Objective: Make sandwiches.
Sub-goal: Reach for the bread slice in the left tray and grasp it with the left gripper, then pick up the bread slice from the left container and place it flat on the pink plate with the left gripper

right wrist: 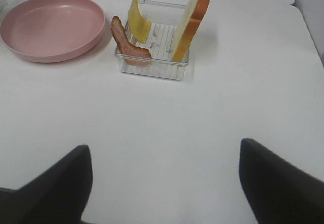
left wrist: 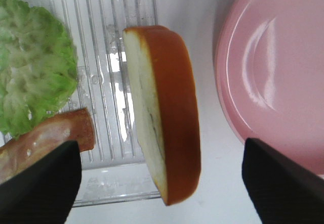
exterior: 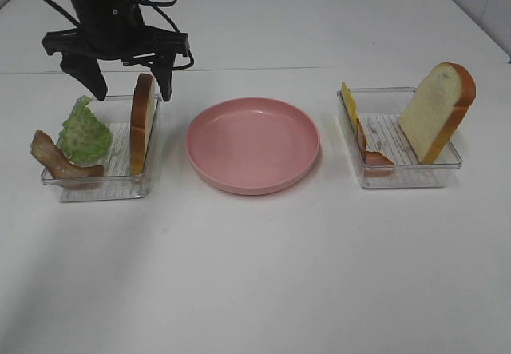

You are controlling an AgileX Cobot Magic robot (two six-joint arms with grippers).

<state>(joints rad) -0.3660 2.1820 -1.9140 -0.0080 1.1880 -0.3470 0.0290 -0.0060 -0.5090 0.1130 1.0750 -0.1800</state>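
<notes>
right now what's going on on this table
A two-armed robot is starting on a sandwich. Its left gripper hangs open over the left tray, jaws either side of an upright bread slice but not gripping it; lettuce and bacon share the tray. The right gripper is open and holds nothing. The pink plate is empty, and the right tray holds cheese, a bacon strip and a second slice.

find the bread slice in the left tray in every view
Exterior high: bread slice stands on edge in the left tray, at its plate-side wall.
Left wrist: it sits between the lettuce and the pink plate.
Right wrist: not in it.
Shared landmark: the pink plate, in all three.
</notes>
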